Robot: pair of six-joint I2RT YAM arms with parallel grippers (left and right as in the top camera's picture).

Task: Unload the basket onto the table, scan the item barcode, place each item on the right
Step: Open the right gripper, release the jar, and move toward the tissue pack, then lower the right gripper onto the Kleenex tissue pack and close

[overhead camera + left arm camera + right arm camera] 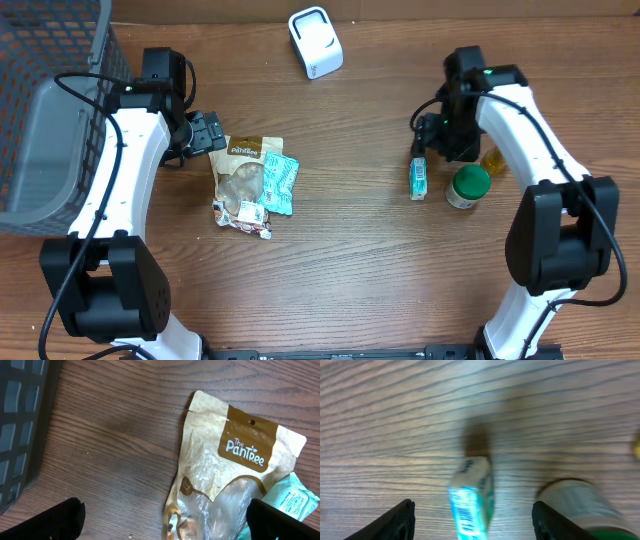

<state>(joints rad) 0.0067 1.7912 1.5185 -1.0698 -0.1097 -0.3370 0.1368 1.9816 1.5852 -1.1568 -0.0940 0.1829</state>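
A white barcode scanner (pixel 315 42) stands at the back of the table. A small teal box (pixel 418 178) lies near the right arm. My right gripper (pixel 437 137) hovers over it, open. In the right wrist view, blurred, the teal box (pixel 472 505) shows a barcode between the two spread fingers, touching neither; my right gripper (pixel 475 525) holds nothing. My left gripper (pixel 207 132) is wide open beside a brown "The PanTree" pouch (pixel 243 165). In the left wrist view the pouch (pixel 225 475) lies under the right finger (pixel 282 522); my left gripper (pixel 165 525) is empty.
A green-lidded bottle (pixel 467 186) and a yellow item (pixel 493 160) sit right of the teal box. A teal packet (pixel 281 181) and a small snack packet (pixel 240 212) lie by the pouch. A grey basket (pixel 50 120) fills the left edge.
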